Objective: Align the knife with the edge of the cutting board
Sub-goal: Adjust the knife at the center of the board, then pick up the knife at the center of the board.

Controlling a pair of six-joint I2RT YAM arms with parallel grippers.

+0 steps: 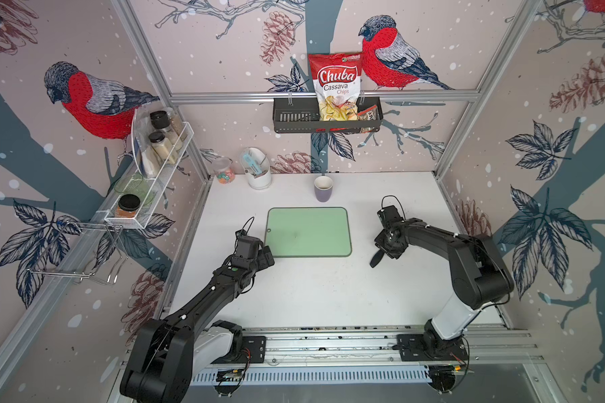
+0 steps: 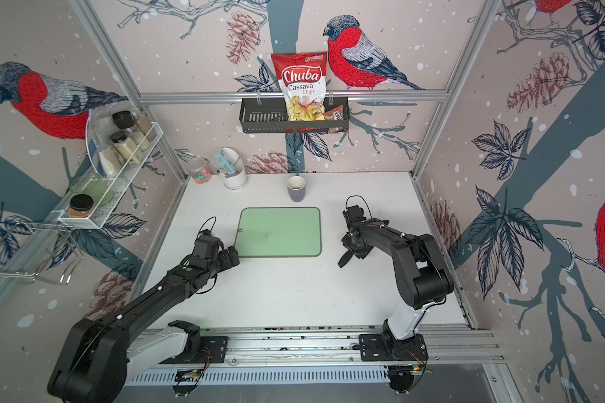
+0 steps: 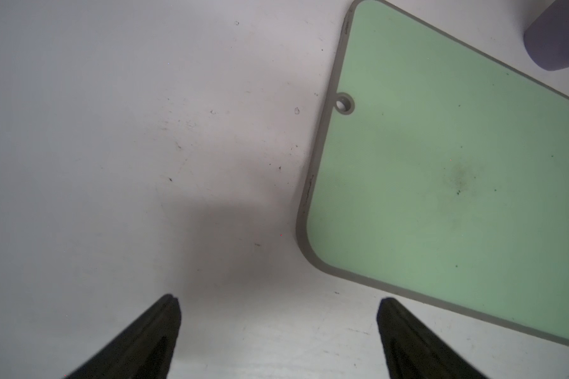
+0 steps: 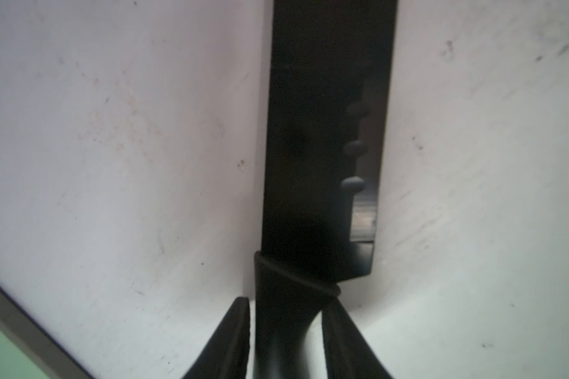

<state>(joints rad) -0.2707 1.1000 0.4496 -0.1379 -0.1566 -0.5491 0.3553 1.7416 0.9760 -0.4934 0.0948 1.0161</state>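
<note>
Judge the knife (image 1: 376, 260), at 3 o'clock of the board (image 1: 308, 232), stiff, light, slick: pinch at handle (image 4: 281, 341), flanked by narrowed right end effector (image 4: 288, 302), grip unconfirmed.

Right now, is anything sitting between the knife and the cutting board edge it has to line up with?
Nothing visible. Only bare table lies between the knife and the cutting board; the purple cup stands beyond the board's far edge.

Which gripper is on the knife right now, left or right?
The right gripper: its jaws flank the knife at its handle, grip unclear. The left gripper is wide open and empty, beside the cutting board.
</note>
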